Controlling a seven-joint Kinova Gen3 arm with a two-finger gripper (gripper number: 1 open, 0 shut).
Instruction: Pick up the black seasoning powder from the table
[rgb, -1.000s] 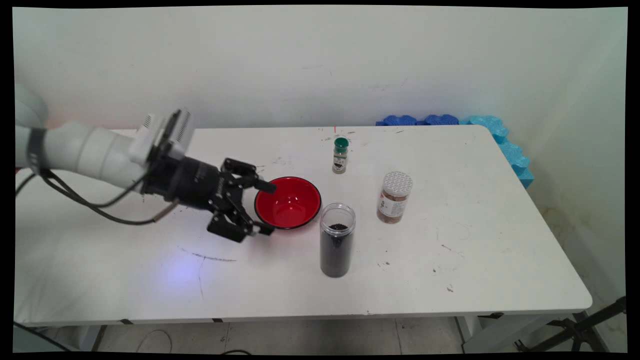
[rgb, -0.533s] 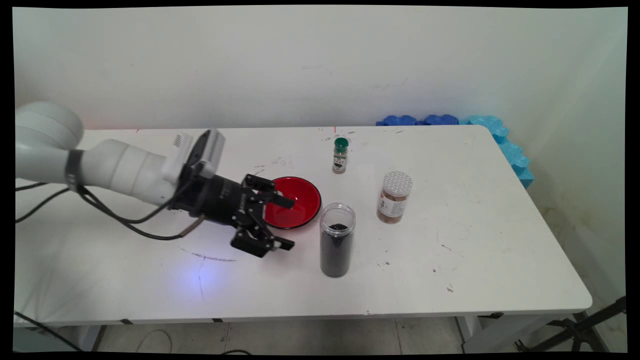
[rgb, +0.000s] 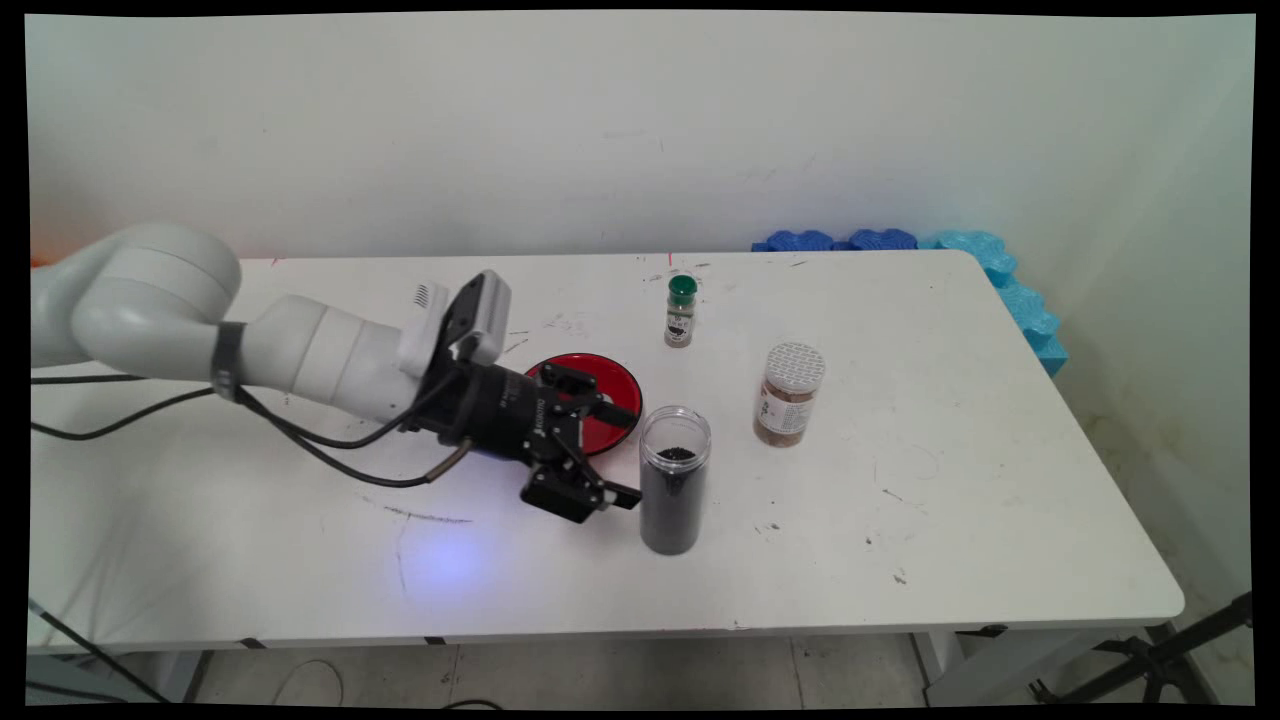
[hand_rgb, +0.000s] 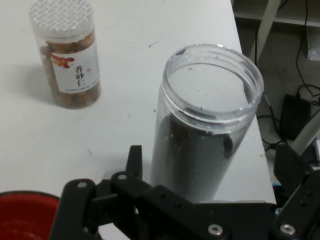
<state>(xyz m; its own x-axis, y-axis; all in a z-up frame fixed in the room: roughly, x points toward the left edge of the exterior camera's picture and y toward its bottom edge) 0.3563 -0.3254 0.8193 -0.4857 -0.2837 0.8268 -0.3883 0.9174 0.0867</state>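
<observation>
While its fingers stand spread apart, the black two-finger gripper (rgb: 622, 455) hangs at centre frame, just left of the open clear plastic jar of black grains (rgb: 673, 480), holding nothing. The shallow red bowl (rgb: 612, 385) lies partly behind it; a white-lidded brown jar (rgb: 790, 393) stands right.

My arm covers the red bowl's (rgb: 610, 385) nine o'clock half; the small green-capped bottle's (rgb: 680, 312) label is illegible.
</observation>
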